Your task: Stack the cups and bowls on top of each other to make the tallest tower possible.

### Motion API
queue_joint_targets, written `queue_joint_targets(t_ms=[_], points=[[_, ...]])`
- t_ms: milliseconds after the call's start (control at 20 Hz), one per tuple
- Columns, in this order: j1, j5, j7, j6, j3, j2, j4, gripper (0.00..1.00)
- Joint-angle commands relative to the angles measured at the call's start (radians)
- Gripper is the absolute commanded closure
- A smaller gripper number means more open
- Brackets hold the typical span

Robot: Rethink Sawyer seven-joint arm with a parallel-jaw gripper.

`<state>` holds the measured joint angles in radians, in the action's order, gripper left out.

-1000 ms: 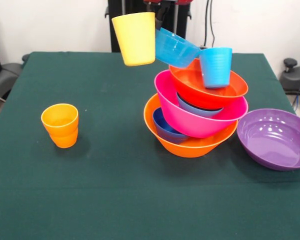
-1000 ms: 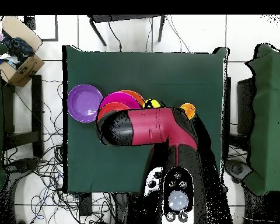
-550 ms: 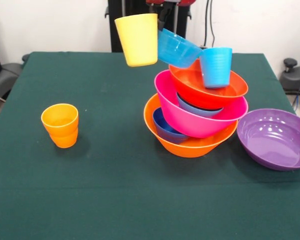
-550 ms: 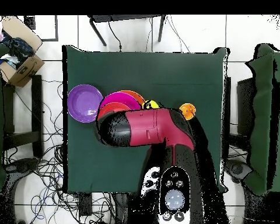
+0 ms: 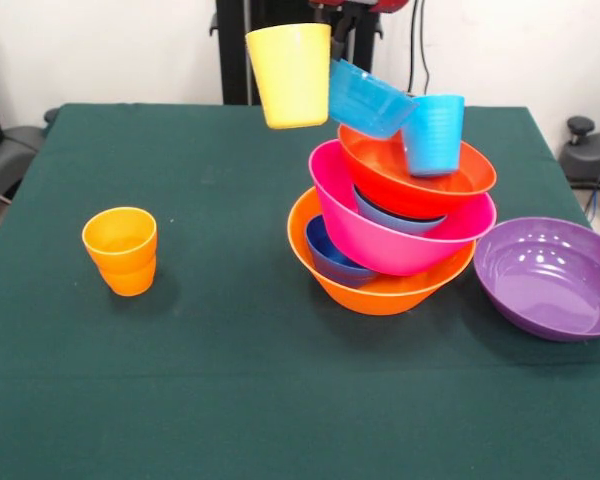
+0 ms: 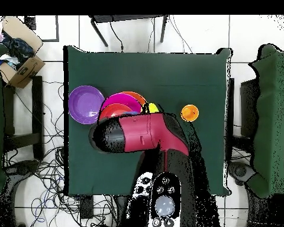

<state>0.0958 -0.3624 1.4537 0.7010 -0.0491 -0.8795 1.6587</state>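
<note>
Gripper [image 5: 338, 12] shows only at the top edge, meeting the yellow cup [image 5: 291, 75] held in the air; whether it is clamped, I cannot tell. At the left of the table [image 5: 230, 400] stands the orange cup [image 5: 121, 250], well apart. Right of centre leans the tower [image 5: 395, 215]: orange bowl [image 5: 380, 290], pink bowl [image 5: 380, 245], red-orange bowl [image 5: 450, 185], light blue cup [image 5: 432, 135]. Farthest right lies the purple bowl [image 5: 552, 278].

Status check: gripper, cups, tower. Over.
Gripper at top edge, grip cannot be confirmed. Yellow cup airborne beside small teal bowl, over leaning tower. Orange cup and purple bowl unstacked on table.
</note>
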Motion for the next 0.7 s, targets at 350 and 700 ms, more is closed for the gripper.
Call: queue_joint_targets(t_ms=[350,700], points=[[-0.041,-0.015,0.217,-0.082,0.018,0.091,0.051,1.00],[-0.026,0.000,0.199,-0.076,0.031,0.066,0.072,0.00]])
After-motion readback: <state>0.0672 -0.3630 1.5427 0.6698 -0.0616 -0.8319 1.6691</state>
